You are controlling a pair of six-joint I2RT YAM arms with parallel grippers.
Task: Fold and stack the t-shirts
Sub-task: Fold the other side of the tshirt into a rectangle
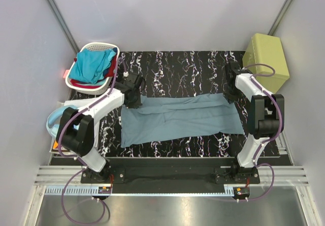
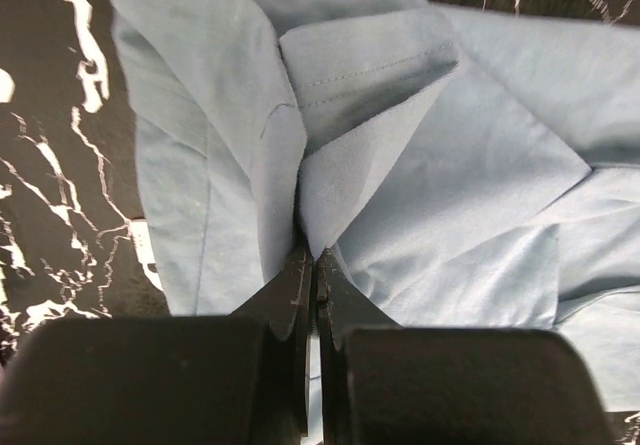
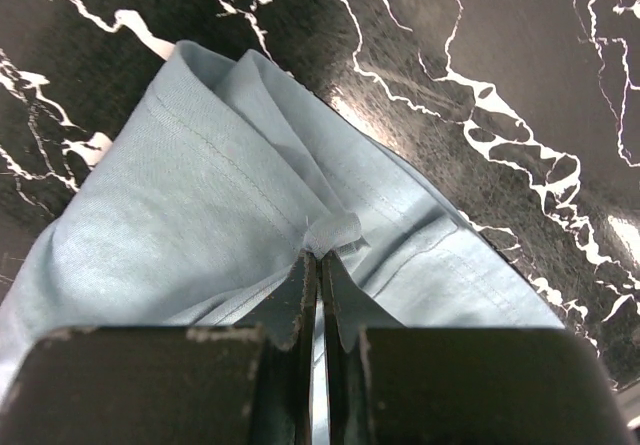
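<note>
A grey-blue t-shirt (image 1: 180,119) lies stretched sideways across the black marbled table (image 1: 172,68). My left gripper (image 1: 133,98) is shut on the shirt's far left corner; in the left wrist view its jaws (image 2: 312,257) pinch a fold of the grey-blue cloth (image 2: 420,185). My right gripper (image 1: 231,95) is shut on the far right corner, where a small bunch of the same cloth (image 3: 230,215) sits in the closed tips (image 3: 320,255). A turquoise t-shirt (image 1: 92,64) and a red t-shirt (image 1: 76,82) lie in the white basket (image 1: 112,45).
The white laundry basket stands at the table's far left corner. An olive-green box (image 1: 266,58) stands at the far right. A pale blue object (image 1: 53,122) lies left of the table beside my left arm. Grey walls close in on both sides.
</note>
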